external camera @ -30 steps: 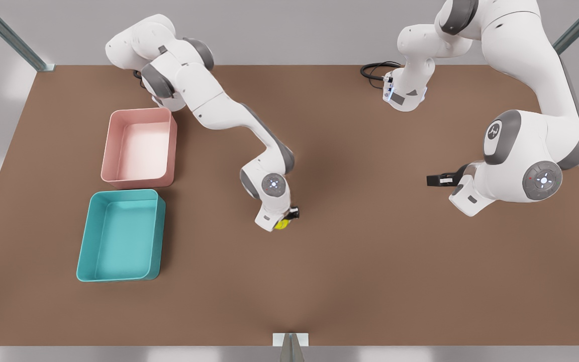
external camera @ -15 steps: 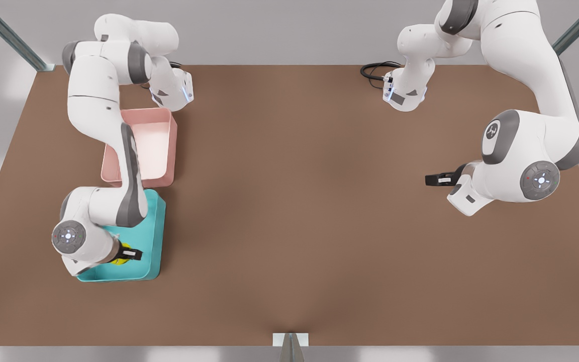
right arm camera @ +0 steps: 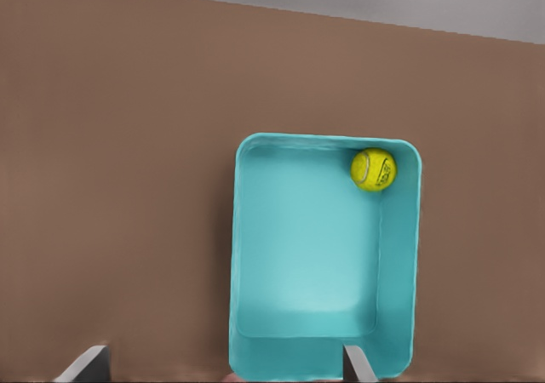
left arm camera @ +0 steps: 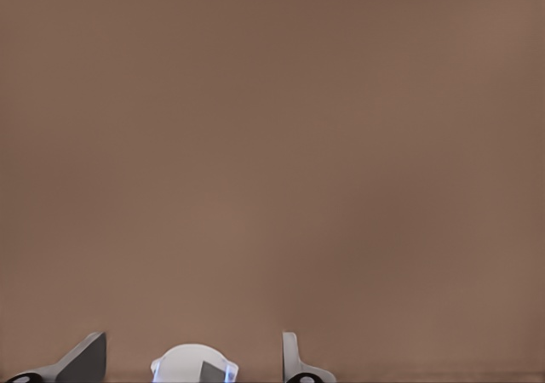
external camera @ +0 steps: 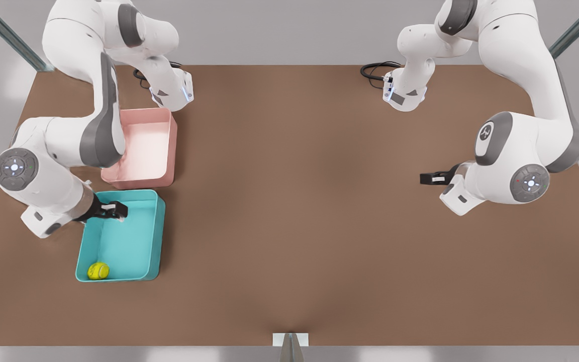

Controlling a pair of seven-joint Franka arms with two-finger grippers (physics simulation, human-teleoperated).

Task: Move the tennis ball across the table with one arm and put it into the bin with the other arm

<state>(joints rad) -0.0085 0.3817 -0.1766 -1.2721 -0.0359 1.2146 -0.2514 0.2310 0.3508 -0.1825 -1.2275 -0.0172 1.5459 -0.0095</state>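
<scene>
Brown and bare, the table (external camera: 319,241) carries two bins at the front view's left: the teal bin (external camera: 150,236) nearer the camera and a pink bin (external camera: 168,151) just behind it.

What has changed we can read from the pictures taken shortly before. One second ago, the arm at the front view's left had the tennis ball (external camera: 98,270) in its gripper near the middle of the table. Half a second ago it held the ball above the teal bin. Now the ball lies free on the bin's floor, in the corner nearest the camera, touching or almost touching the walls.

The right wrist view looks down on this same bin and ball (right arm camera: 374,169), so we take this arm as the right one. The right gripper (external camera: 113,208) has let go and pulled back: it hangs over the far edge of the bin with its fingers wide apart and nothing between them.

The left gripper (external camera: 432,178) waits at the front view's right, above bare table, well apart from the bins. Its fingers stand open in the left wrist view, and it has hardly moved in this second.

We judge the task as good as done: the ball is inside the teal bin, and only the retreat of the arm remains.
</scene>
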